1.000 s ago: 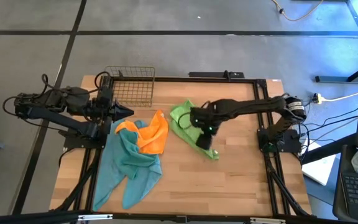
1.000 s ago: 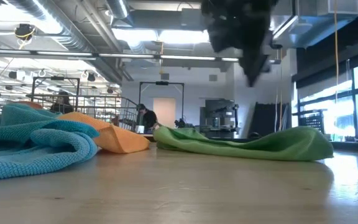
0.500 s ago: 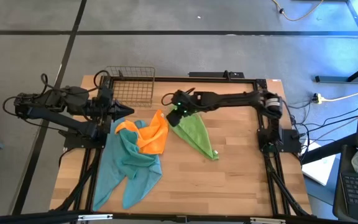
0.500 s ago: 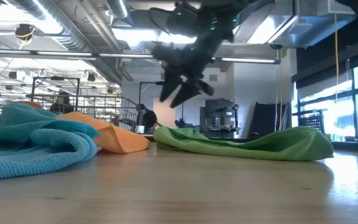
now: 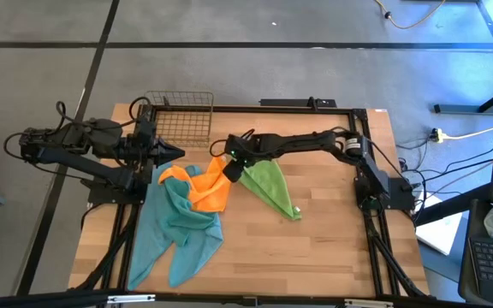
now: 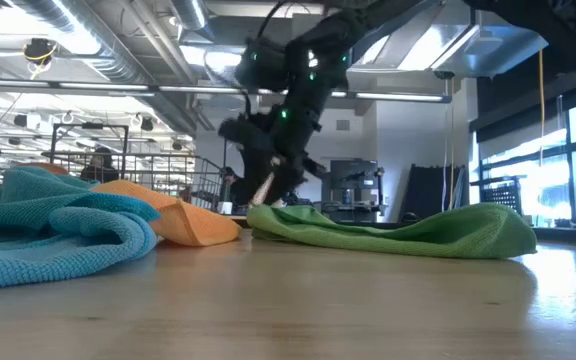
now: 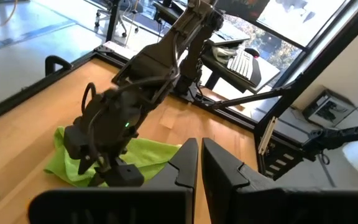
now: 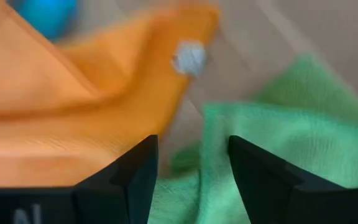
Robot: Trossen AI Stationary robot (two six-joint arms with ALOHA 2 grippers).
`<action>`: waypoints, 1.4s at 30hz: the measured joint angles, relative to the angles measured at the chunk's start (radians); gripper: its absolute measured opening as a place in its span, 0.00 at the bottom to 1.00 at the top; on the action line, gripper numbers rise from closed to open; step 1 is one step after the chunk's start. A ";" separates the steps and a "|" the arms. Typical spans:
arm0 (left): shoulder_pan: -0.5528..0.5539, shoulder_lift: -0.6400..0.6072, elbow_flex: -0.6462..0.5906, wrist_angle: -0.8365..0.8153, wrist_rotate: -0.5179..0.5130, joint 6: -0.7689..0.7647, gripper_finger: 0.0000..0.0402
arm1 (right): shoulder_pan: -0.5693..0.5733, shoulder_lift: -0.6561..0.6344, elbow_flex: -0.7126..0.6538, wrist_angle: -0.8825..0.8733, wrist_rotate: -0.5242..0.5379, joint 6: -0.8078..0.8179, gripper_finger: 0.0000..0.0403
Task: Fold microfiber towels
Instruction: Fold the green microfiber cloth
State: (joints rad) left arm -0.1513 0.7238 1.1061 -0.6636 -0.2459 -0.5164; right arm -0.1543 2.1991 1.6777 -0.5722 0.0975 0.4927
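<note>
High view: the lime green towel (image 5: 266,184) lay crumpled beside the orange towel (image 5: 207,182); the right claw (image 5: 228,170), fingers apart, hovered between them; the left claw (image 5: 176,154) was closed.

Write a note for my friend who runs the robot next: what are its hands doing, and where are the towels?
Right tool: open, holding nothing, low over the gap between the soft orange microfiber towel and the limp lime green microfiber towel.
Left tool: shut, empty, waiting at the table's left side near the wire basket.
Towels: the orange one lies crumpled on the rumpled teal microfiber towels, left of centre. The green one lies alone mid-table, loosely spread and wrinkled.
Done: no towel looks neatly folded yet.
Left: fold every towel. The right tool seems closest to the orange or green edge.
</note>
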 joint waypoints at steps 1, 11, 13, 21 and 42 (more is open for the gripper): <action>0.000 0.000 0.000 0.000 0.000 -0.007 0.03 | 0.000 0.006 -0.001 -0.003 0.000 0.000 0.50; 0.000 0.000 0.000 -0.002 -0.014 -0.030 0.03 | -0.027 0.002 0.000 -0.003 -0.005 -0.113 0.22; 0.000 0.000 0.000 -0.003 -0.021 -0.032 0.03 | -0.036 0.000 0.000 -0.027 -0.047 -0.161 0.08; 0.000 0.000 0.000 -0.009 -0.058 -0.055 0.03 | -0.062 -0.094 0.038 -0.247 -0.085 -0.410 0.01; 0.000 0.010 0.000 0.009 -0.158 -0.076 0.03 | -0.358 -0.233 -0.059 -0.693 0.193 -0.427 0.02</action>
State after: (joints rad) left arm -0.1509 0.7334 1.1061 -0.6544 -0.4036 -0.5920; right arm -0.5121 1.9664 1.6190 -1.2648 0.2904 0.0659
